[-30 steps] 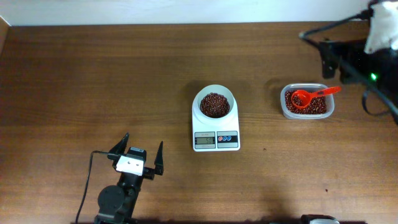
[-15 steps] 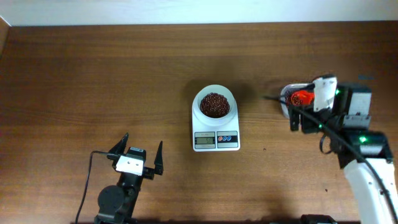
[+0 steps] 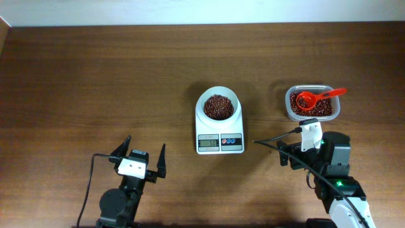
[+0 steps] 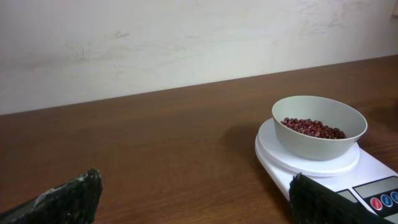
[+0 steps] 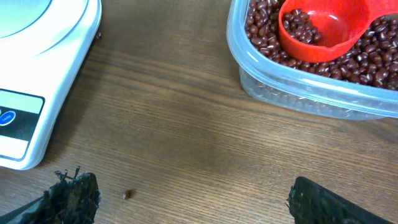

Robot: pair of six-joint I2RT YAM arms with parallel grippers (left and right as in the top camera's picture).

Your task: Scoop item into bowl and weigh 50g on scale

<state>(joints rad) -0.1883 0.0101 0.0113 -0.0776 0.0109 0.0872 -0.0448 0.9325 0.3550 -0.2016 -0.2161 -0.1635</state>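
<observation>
Can't read the scale (image 3: 219,144) readout, too tiny; one bowl (image 4: 317,142) of beans (image 4: 311,127) sits on it; one tub (image 5: 298,94), one red scoop (image 3: 307,99) inside; left claw (image 3: 140,153) and right claw (image 5: 189,202) both gape wide, empty.

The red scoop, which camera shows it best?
The right wrist view: the scoop is close and large there, beans visible in its cup, lying in the clear tub, though its handle is cut off. Overhead shows the whole scoop, but small. The left wrist view does not show it.
</observation>
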